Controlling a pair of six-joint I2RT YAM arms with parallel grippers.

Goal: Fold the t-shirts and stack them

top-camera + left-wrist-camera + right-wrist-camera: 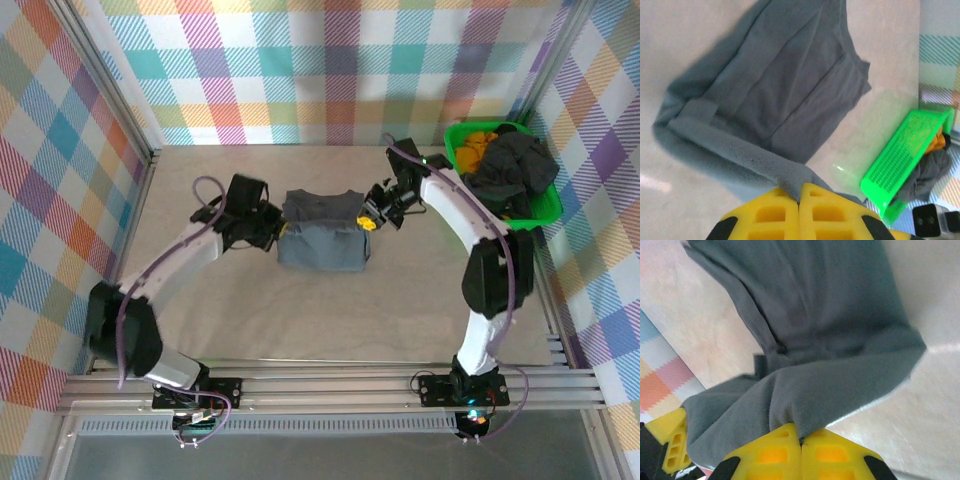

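While left gripper and right gripper each pinch an edge of the t-shirt, both should travel level together, keeping the fold straight.

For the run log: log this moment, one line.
mid-fold | left claw: shut on t-shirt | right claw: shut on t-shirt | green bin: holds dark garments

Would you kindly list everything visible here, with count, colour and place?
half-folded t-shirt: one, grey, table centre
heaped t-shirts: number unclear, near-black, in the bin
orange cloth: one, orange, in the bin
bin: one, bright green, far right corner
table: one, beige, beneath everything
walls: three, pastel plaid, around the table
left end effector: one, yellow, shut on the half-folded t-shirt's left edge
right end effector: one, yellow, shut on its right edge
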